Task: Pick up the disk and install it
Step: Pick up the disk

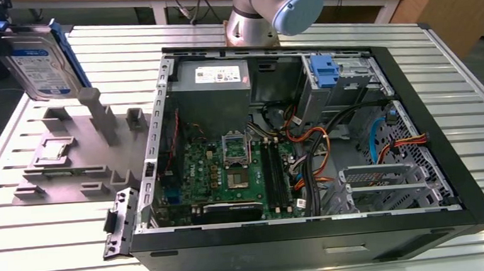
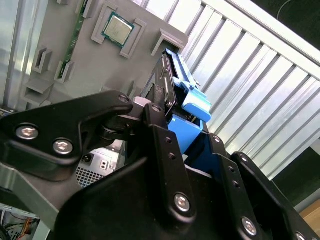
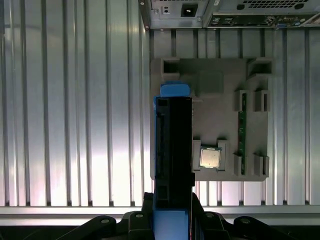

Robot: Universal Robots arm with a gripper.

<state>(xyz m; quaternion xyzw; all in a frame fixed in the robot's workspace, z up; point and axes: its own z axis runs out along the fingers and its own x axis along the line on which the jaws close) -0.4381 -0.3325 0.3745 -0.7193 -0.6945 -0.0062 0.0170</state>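
The claw (image 3: 172, 220) is clamped on the disk (image 1: 43, 62), gripping its blue-bracketed edges. It holds the disk upright in the upper left of the exterior view, above the grey fixture (image 1: 67, 159) on the ribbed surface (image 1: 48, 261). The open computer case (image 1: 315, 235) lies toward the exterior view's right.

Fingers (image 2: 165, 150) closed tight, arm (image 1: 289, 10) aloft.

Silver-grey disk (image 1: 40, 63), white-and-blue label, blue bracket round edges. Computer case (image 1: 316, 247): black shell. Inside case: green motherboard (image 1: 227, 171), grey power-supply box (image 1: 213, 80) with white sticker, blue caddy (image 1: 326, 73), orange, black and blue cables (image 1: 310, 141). Beside case: matte grey fixture plate (image 1: 75, 164). Under case: silver table (image 1: 55, 247), ribbed in parallel stripes.
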